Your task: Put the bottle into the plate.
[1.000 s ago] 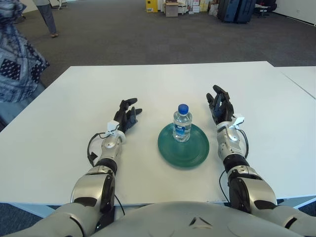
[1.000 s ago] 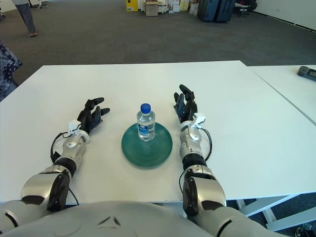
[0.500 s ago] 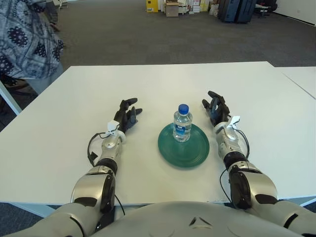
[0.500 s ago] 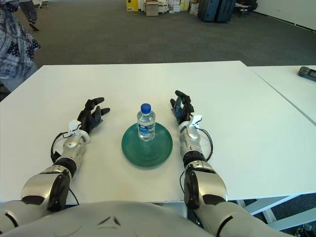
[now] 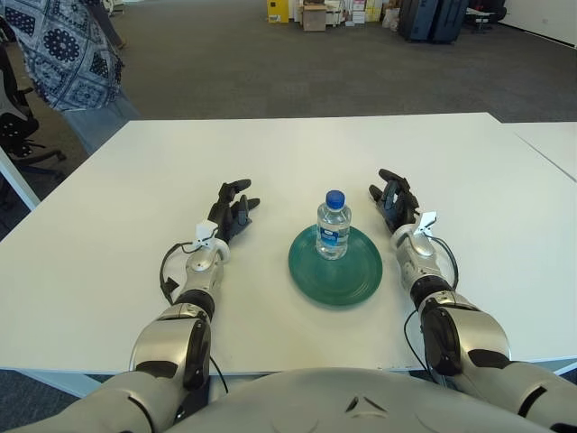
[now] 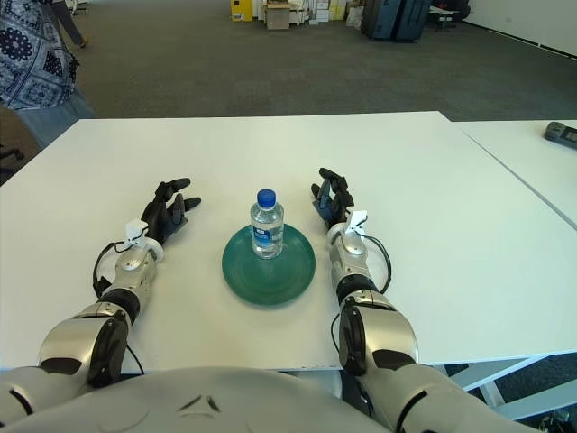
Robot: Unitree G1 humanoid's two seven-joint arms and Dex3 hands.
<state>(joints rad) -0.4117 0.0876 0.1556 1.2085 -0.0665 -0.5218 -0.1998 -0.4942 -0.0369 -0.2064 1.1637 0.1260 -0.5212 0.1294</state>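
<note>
A clear water bottle (image 5: 333, 225) with a blue cap stands upright on the far part of a dark green plate (image 5: 336, 271) near the table's front middle. To the plate's right lies my right hand (image 5: 393, 198), fingers spread and holding nothing, a short gap away from the bottle. On the plate's left side my left hand (image 5: 233, 207) shows on the white table, fingers relaxed and empty.
The white table (image 5: 297, 153) stretches far behind the plate. A second table (image 6: 532, 144) adjoins on the right, with a dark device (image 6: 561, 132) on it. A person in patterned clothes (image 5: 59, 45) stands at the far left beside the table.
My right hand has lowered and drawn slightly back toward me beside the plate. The person at the left has moved farther away. Bottle, plate and left hand are unmoved.
</note>
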